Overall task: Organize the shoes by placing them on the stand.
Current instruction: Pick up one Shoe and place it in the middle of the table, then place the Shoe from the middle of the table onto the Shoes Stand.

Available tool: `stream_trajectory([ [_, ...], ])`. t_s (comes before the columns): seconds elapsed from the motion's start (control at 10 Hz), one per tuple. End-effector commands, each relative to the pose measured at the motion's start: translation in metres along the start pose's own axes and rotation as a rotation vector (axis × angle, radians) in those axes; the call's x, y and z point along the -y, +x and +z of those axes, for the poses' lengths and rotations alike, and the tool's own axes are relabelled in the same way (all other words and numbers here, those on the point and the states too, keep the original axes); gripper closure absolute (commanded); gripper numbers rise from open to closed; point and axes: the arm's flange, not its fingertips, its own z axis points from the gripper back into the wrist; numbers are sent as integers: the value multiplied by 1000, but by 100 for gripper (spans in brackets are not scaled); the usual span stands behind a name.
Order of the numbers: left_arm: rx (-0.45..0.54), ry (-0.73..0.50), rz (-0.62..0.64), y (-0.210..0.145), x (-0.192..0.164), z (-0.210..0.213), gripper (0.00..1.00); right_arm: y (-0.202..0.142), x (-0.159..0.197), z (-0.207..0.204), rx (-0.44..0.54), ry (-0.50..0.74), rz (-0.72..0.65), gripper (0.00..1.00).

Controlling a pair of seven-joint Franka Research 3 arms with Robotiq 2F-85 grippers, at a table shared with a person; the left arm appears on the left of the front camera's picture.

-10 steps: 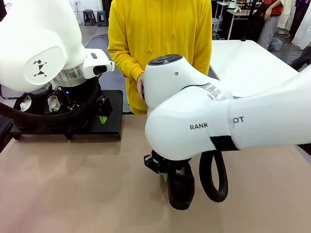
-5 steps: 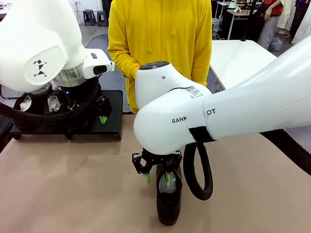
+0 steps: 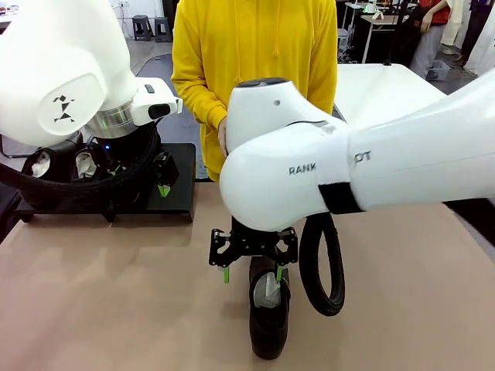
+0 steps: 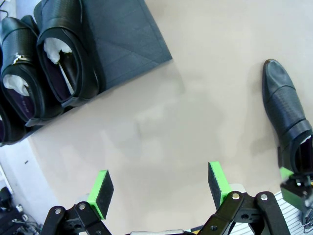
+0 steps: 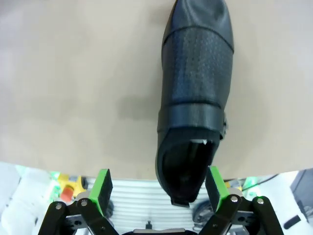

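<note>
One glossy black shoe [image 3: 269,318] [image 5: 195,93] lies on the tan table near its front edge, toe away from the robot, white paper inside. My right gripper [image 3: 252,272] [image 5: 159,188] hangs open just above its heel, the pads apart from the leather. At the back left stands the black stand [image 3: 176,184] [image 4: 128,35], with stuffed shoes [image 3: 83,164] [image 4: 62,62] side by side on it. My left gripper [image 3: 161,185] [image 4: 159,192] is open with nothing in it, over the bare table beside the stand's free end. The lone shoe [image 4: 286,105] lies far right in the left wrist view.
A person in a yellow hoodie [image 3: 255,62] stands at the far edge, hands low behind my right arm. A white table [image 3: 387,97] is behind on the right. The right arm's black cable loop [image 3: 319,267] hangs beside the shoe. Bare tan tabletop [image 3: 116,301] spreads left of the shoe.
My right gripper carried the shoe left, set it on the table, opened and rose a little off it. The left arm has not moved.
</note>
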Motion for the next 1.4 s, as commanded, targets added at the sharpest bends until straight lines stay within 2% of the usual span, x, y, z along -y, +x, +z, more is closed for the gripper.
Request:
stream_trajectory([
  [0.0, 11, -9, 2, -2, -2, 0, 0, 7, -5, -8, 25, -23, -17, 0],
  [1.0, 11, -9, 2, -2, -2, 0, 0, 7, -5, -8, 25, -23, -17, 0],
  [1.1, 11, -9, 2, -2, -2, 0, 0, 6, 0, -10, -4, -18, 0, 0],
  [1.2, 11, -9, 2, -2, -2, 0, 0, -15, -1, 11, 114, -49, 96, 0],
  [1.3, 11, -9, 2, -2, -2, 0, 0, -36, 20, 41, 140, 46, 156, 0],
])
